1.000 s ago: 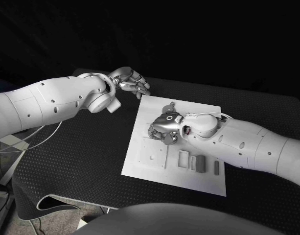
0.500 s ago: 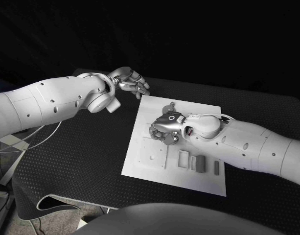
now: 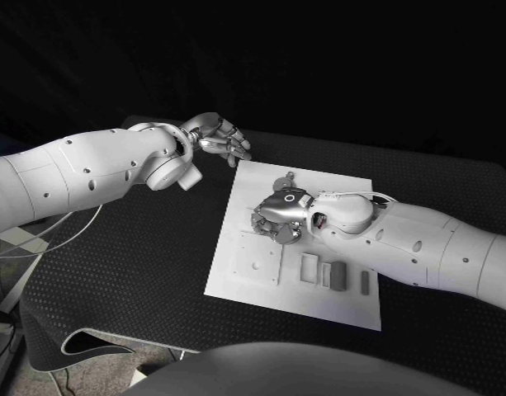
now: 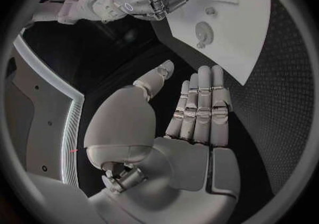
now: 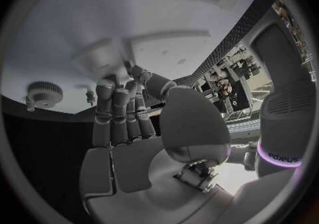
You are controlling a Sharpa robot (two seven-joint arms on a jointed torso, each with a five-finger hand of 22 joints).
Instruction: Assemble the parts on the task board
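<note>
Head view: the white board [image 3: 253, 280] lies at centre frame, the right hand [image 3: 279, 216] bent over its middle, fingers curled, grip unclear. At upper left, the left hand [image 3: 217, 136] hovers empty beside the board's corner, fingers apart.

White rectangular task board [image 3: 241, 276] lies flat on the tabletop; small grey parts [image 3: 336, 275] lie on it, near the right hand's fingers [image 3: 279, 233].

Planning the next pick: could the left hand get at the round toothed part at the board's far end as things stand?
Probably yes. The left hand hovers open just off the task board's far corner, and the toothed part lies uncovered nearby; the right hand works farther down the board.
</note>
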